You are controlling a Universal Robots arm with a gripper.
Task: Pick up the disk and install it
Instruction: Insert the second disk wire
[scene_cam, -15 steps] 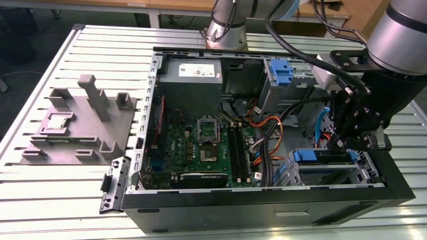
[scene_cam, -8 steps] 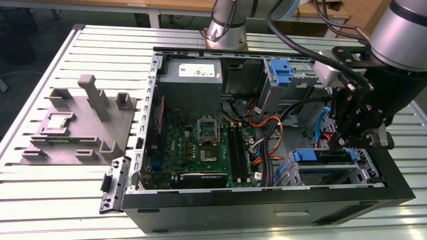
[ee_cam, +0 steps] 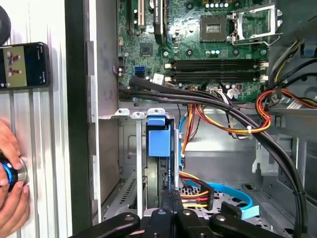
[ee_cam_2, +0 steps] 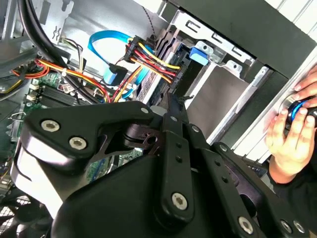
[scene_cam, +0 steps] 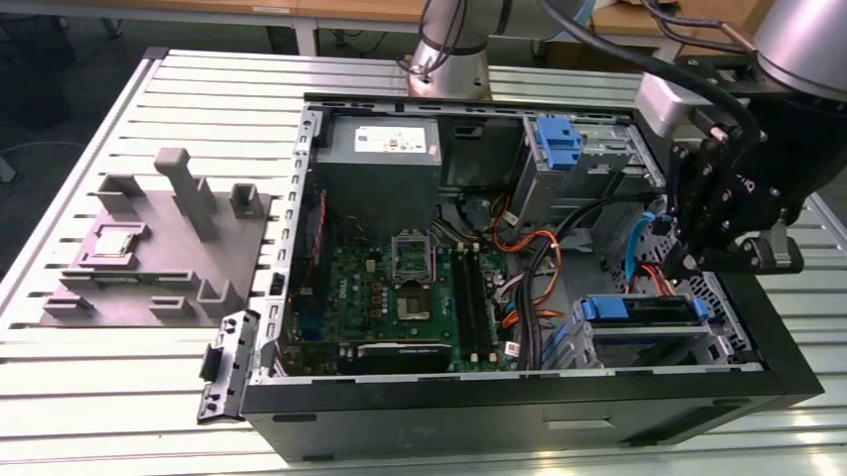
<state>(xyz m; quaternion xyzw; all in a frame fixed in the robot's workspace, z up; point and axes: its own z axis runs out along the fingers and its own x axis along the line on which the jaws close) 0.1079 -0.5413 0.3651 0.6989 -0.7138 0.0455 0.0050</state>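
Gripper (scene_cam: 721, 260) hangs over the near right corner of the open case (scene_cam: 530, 402), jaws pinched together with nothing between them. The disk (scene_cam: 641, 309) sits just below in its drive bay, blue carrier showing, long axis running left to right.

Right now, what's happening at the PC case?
The arm's black claw hangs inside the open black computer case, above the drive bay at the exterior view's right, where a blue-framed disk sits slotted. In the first wrist view a person's hand rests on a round knob on the slatted metal table beside the case.
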